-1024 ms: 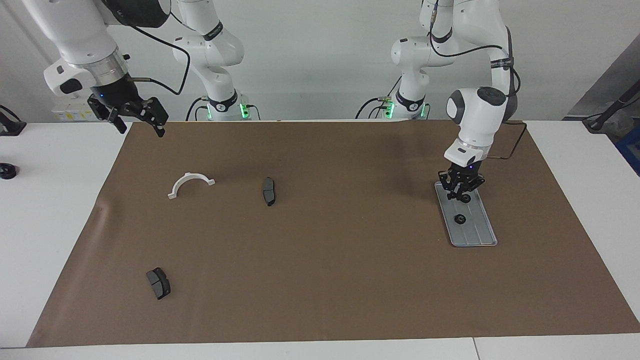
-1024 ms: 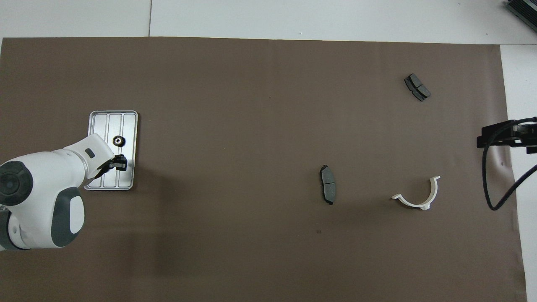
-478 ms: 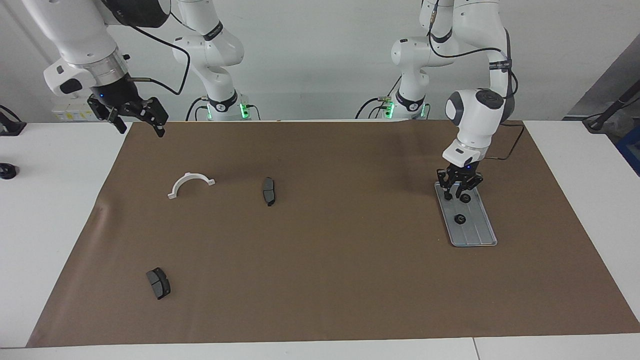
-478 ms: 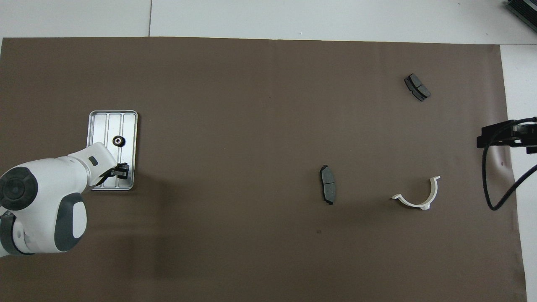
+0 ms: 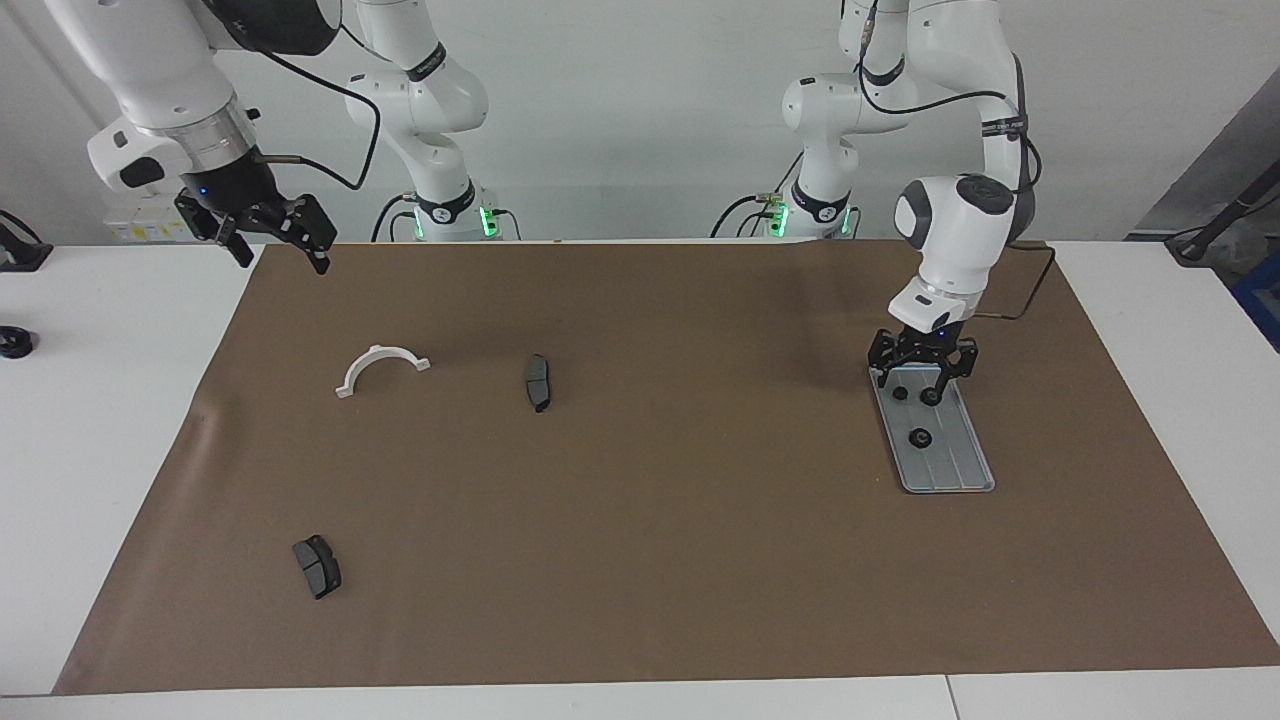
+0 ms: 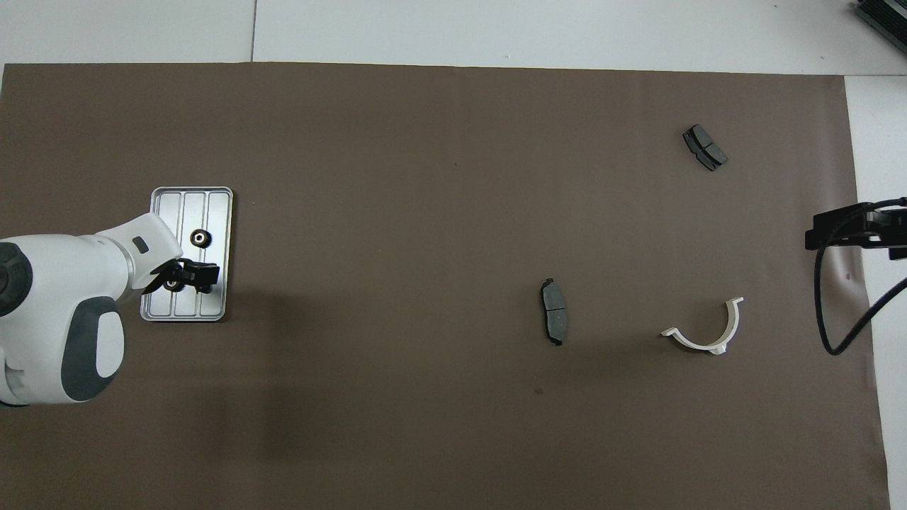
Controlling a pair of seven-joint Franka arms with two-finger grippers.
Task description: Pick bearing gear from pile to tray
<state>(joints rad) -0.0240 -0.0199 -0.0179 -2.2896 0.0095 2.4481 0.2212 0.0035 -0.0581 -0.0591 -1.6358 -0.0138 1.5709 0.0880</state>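
Observation:
The silver ridged tray (image 5: 952, 468) (image 6: 186, 205) lies on the brown mat toward the left arm's end of the table. One black bearing gear (image 5: 918, 437) (image 6: 200, 239) rests near the tray's middle. A second gear (image 5: 932, 397) (image 6: 172, 285) lies on the tray's end nearer to the robots. My left gripper (image 5: 918, 383) (image 6: 190, 276) hangs open just over that second gear and grips nothing. What is left of the pile lies toward the right arm's end. My right gripper (image 5: 272, 238) (image 6: 840, 230) waits open and empty, raised over the mat's edge at that end.
A white half-ring bracket (image 5: 381, 366) (image 6: 703, 334) and a dark brake pad (image 5: 537, 381) (image 6: 554, 320) lie mid-mat. Another brake pad (image 5: 317, 566) (image 6: 704, 147) lies farther from the robots. A small black object (image 5: 12, 342) sits on the white table off the mat.
My left gripper has opened and let a gear go onto the tray, then lifted a little. The right arm has not moved.

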